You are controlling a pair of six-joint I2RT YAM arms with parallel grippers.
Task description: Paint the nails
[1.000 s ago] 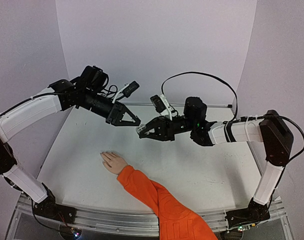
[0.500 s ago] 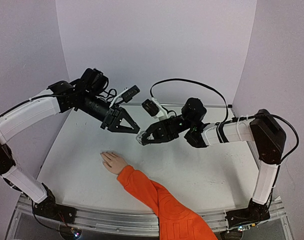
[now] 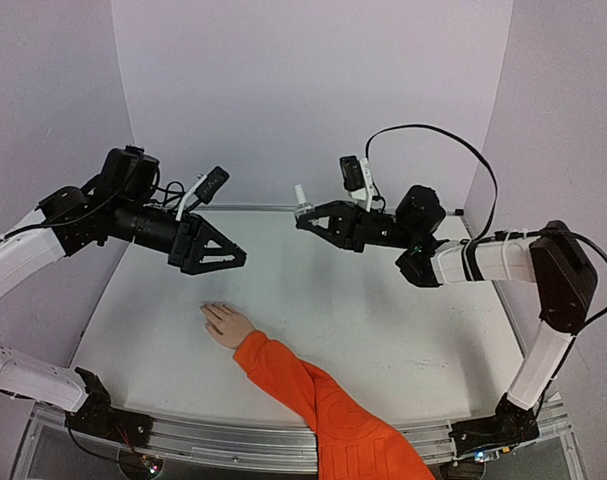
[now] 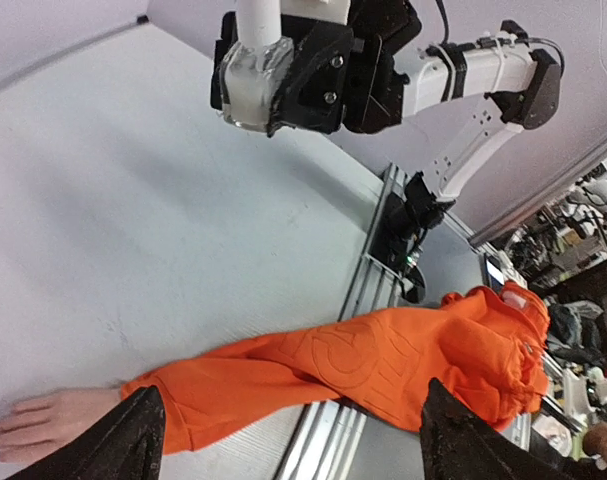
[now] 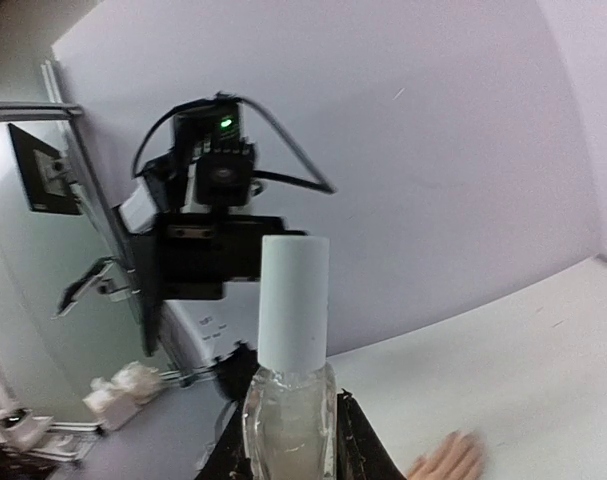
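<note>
**Bottle gripped aloft; left claw empty**

The pale hand (image 3: 226, 323), in an orange sleeve (image 3: 313, 395), lay flat on the counter (image 3: 383, 330). The nails (image 3: 207, 312) were too small to make out. Above and beyond the hand, the left claw (image 3: 235, 258) hung spread and empty. Beyond the hand to its right, the right claw (image 3: 303, 215) clenched a clear white-capped bottle (image 5: 288, 410), cap up.

White table (image 3: 403, 330), folks, and flat on its front-left part lies a pale flesh-coloured hand (image 3: 228, 326), palm down, fingers (image 3: 211, 314) pointing far-left. Its bright orange sleeve (image 3: 283, 375) runs back over the table's near edge.
</note>
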